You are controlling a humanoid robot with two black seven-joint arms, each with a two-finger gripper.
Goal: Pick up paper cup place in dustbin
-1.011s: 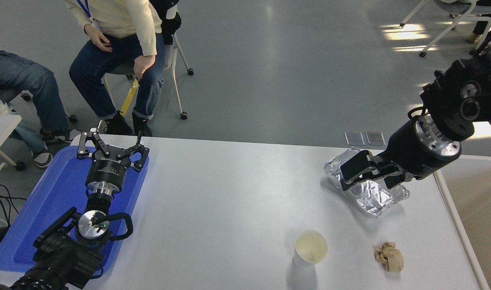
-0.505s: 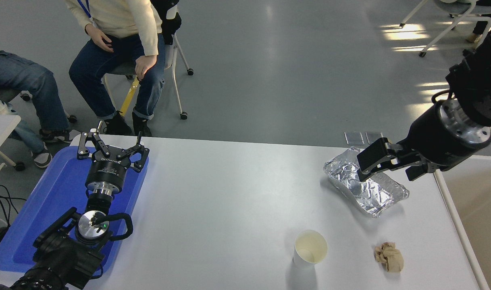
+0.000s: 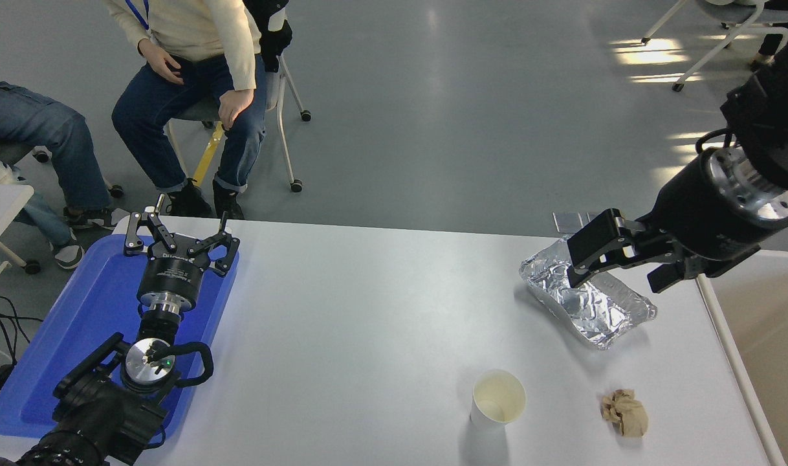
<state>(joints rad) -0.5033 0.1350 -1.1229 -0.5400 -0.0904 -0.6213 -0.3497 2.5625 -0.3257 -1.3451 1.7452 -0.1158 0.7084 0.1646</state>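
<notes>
Overhead, right gripper (image 3: pixel 617 259) spread wide above foil tray (image 3: pixel 594 309), paper cup (image 3: pixel 497 399) well apart.

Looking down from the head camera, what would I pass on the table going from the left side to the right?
Blue tray with the parked left gripper over it → paper cup → foil tray with the right gripper above it → crumpled brown paper ball → dustbin at the table's right edge.

Only lettering in view is small white print on the body of the left pincer (image 3: pixel 179 241), too blurred to read
</notes>
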